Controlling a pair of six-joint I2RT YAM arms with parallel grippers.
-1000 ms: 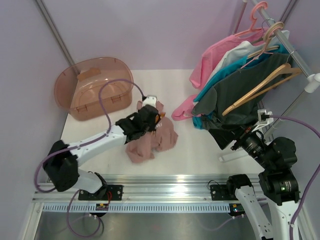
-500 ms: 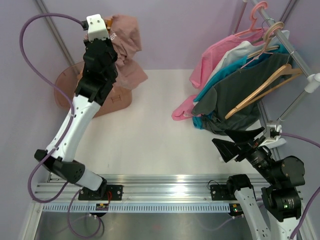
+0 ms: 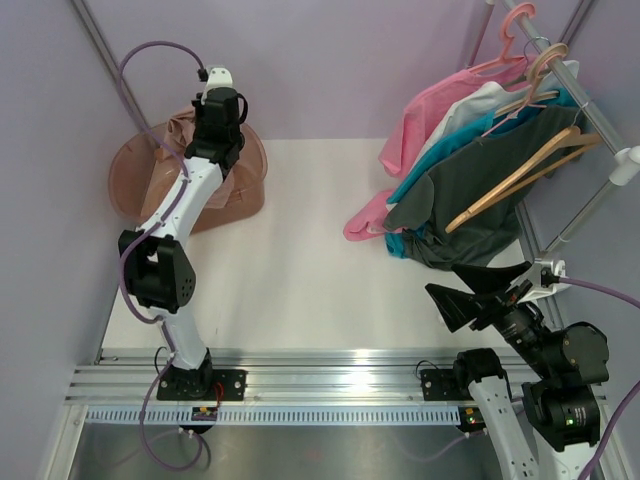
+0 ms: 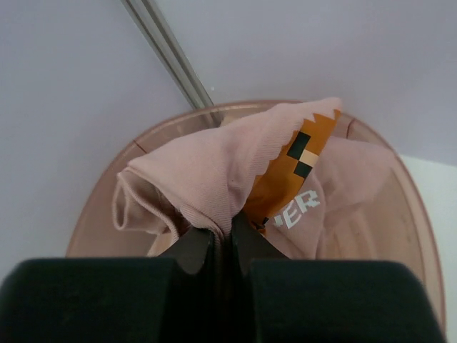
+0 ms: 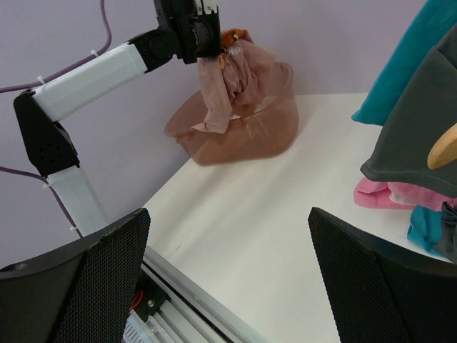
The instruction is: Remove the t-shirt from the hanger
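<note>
The mauve-pink t-shirt (image 4: 214,164) hangs bunched from my left gripper (image 4: 223,239), which is shut on a fold of its fabric. Its orange print and white letters show. In the top view my left gripper (image 3: 212,128) holds the t-shirt (image 3: 180,132) over the translucent pink basket (image 3: 135,195), and the fabric's lower part rests in it. The right wrist view shows the t-shirt (image 5: 230,78) draped into the basket (image 5: 246,139). The wooden hanger (image 3: 520,172) hangs on the rack at the right, over a dark grey shirt. My right gripper (image 3: 482,296) is open and empty above the table's near right.
A rack at the back right holds a bright pink garment (image 3: 440,100), a white one, a teal shirt (image 3: 450,150) and a dark grey shirt (image 3: 470,200), with pink plastic hangers (image 3: 520,25) above. A metal rail (image 3: 320,365) runs along the near edge.
My left arm lifted the t-shirt off the table, swung it up and back, then lowered it onto the basket. My right gripper moved only slightly away from the dark shirt and stands open.
</note>
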